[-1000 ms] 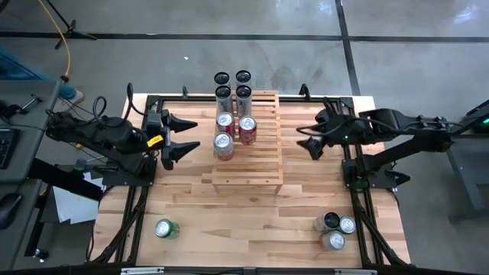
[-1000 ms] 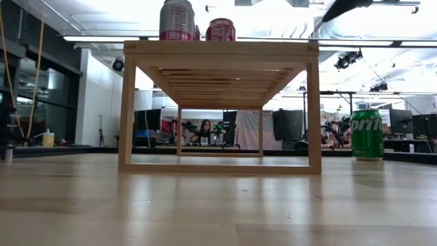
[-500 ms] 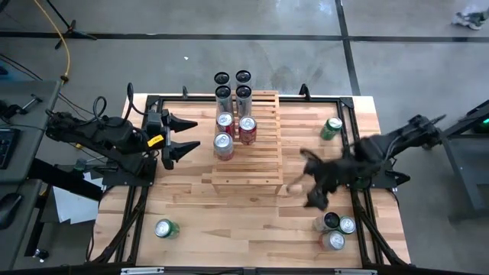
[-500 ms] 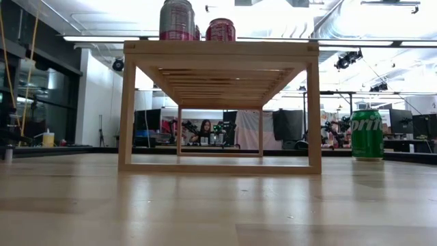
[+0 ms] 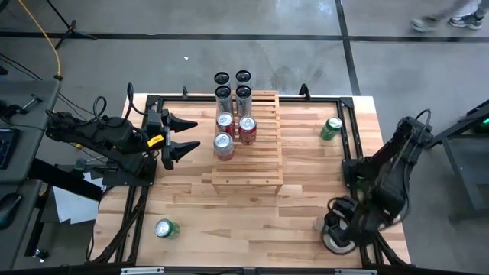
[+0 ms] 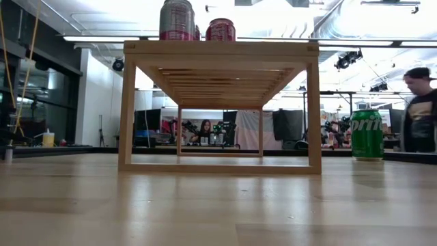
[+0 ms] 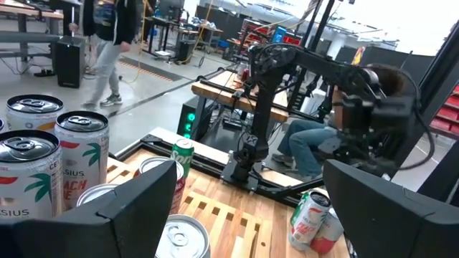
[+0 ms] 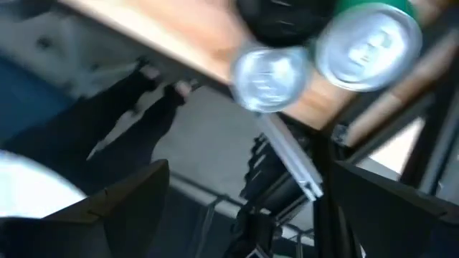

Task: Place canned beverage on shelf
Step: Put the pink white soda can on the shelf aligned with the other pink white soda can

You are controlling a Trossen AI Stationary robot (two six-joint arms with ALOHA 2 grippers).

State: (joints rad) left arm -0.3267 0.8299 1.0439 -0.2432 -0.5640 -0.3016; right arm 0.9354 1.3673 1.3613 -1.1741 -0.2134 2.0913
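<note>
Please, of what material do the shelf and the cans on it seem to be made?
The shelf looks like pale, unpainted wood: visible slats and a matte surface, paler than the tabletop. The cans on it seem to be metal, probably aluminium: shiny silver or black tops with pull tabs, and printed sides.

You have a person (image 6: 419,109) standing in the room beyond the table (image 5: 252,218), far behind its right side in the low view. Another person (image 7: 307,143) sits past the table's far edge in the left wrist view. A yellow cable (image 5: 55,42) hangs beyond the table's back-left corner.
</note>
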